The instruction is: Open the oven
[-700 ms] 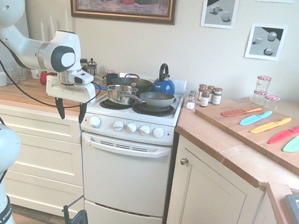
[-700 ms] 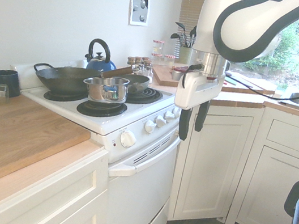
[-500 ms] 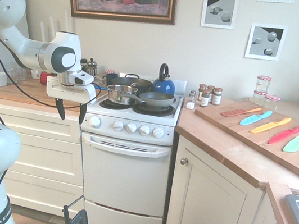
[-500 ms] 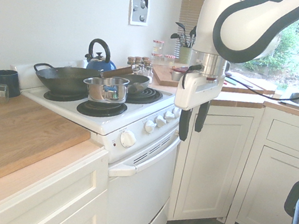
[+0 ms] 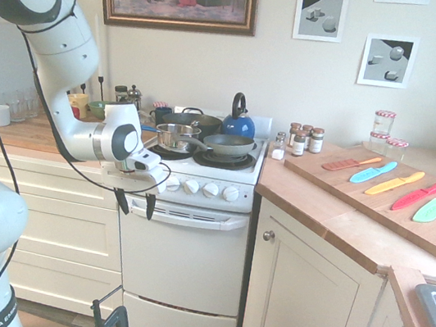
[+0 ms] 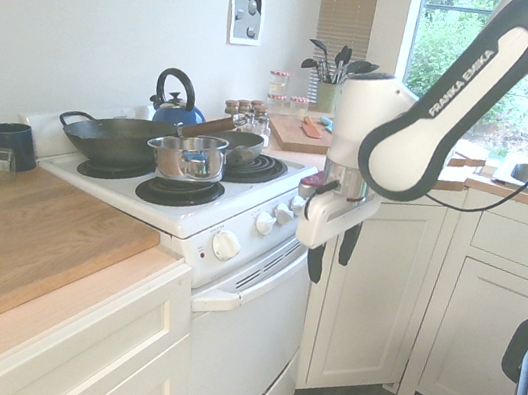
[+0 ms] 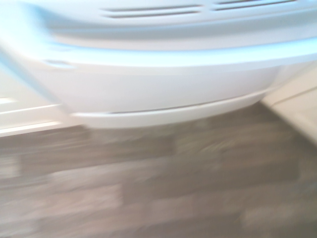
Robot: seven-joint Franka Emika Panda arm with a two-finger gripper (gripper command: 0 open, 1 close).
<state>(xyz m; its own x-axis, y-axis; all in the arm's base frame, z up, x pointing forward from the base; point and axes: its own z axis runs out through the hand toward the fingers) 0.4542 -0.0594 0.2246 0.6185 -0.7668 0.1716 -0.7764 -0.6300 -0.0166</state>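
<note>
Oven (image 5: 181, 265) door shut; gripper (image 5: 137, 205) spread, empty, just before handle (image 5: 193, 215). Pans (image 5: 205, 137), kettle (image 5: 239, 121) on hob. "FRANKA EMIKA" along arm (image 6: 462, 74).

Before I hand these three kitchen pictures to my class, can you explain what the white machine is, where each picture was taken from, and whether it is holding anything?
The white machine is a robot arm ending in a two-finger gripper. Two pictures come from fixed cameras on opposite sides of the arm, so it enters from the left in one and from the right in the other. The third, blurred one comes from a camera on the arm's wrist, looking down at the oven front and the wooden floor.

The gripper's dark fingers point down, apart, and hold nothing. It hangs in front of the oven, near the left end of the door's bar handle. The door is shut.

On the hob stand a small steel saucepan, a frying pan, a dark wok and a blue kettle.
</note>
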